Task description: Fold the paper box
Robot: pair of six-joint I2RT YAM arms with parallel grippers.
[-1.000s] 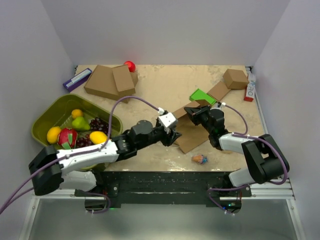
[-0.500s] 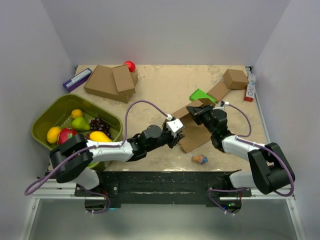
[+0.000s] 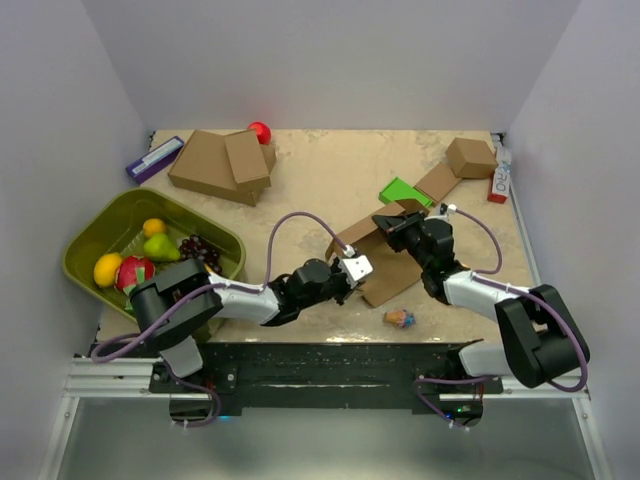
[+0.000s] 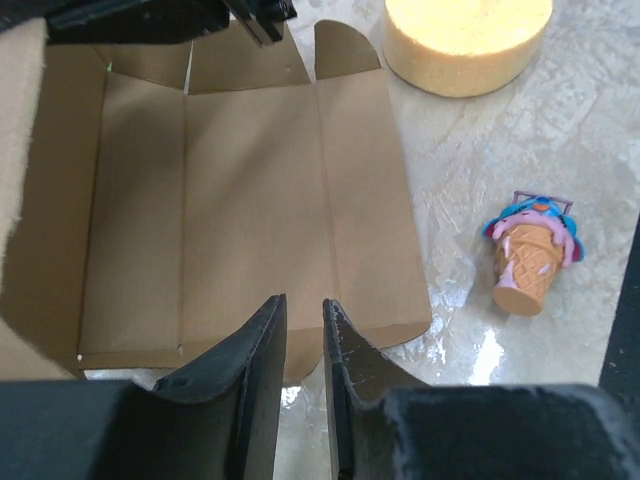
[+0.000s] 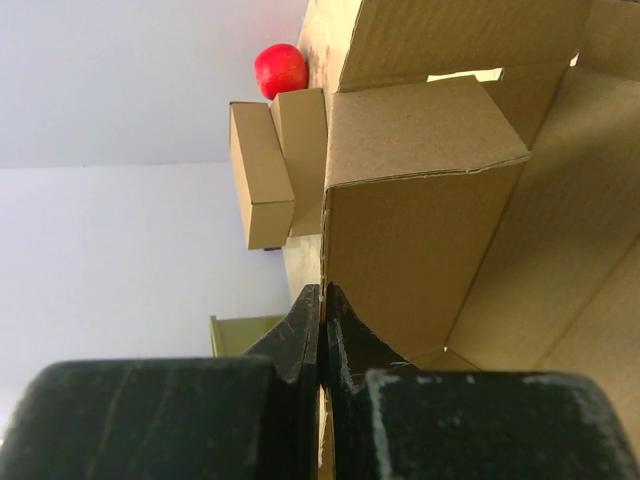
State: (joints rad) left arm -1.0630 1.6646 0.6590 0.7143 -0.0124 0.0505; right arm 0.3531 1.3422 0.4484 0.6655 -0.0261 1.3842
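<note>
Beige tabletop (image 3: 330,185), frame centre: the paper box (image 3: 388,278) lies half open. Your right gripper (image 3: 383,222) is clamped on its raised wall; hold firm while the left gripper (image 3: 360,270), nearly closed and empty, lifts the near flap.

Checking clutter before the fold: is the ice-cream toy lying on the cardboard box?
No, the ice-cream toy lies on the table in front of the paper box, with a gap between them.
</note>
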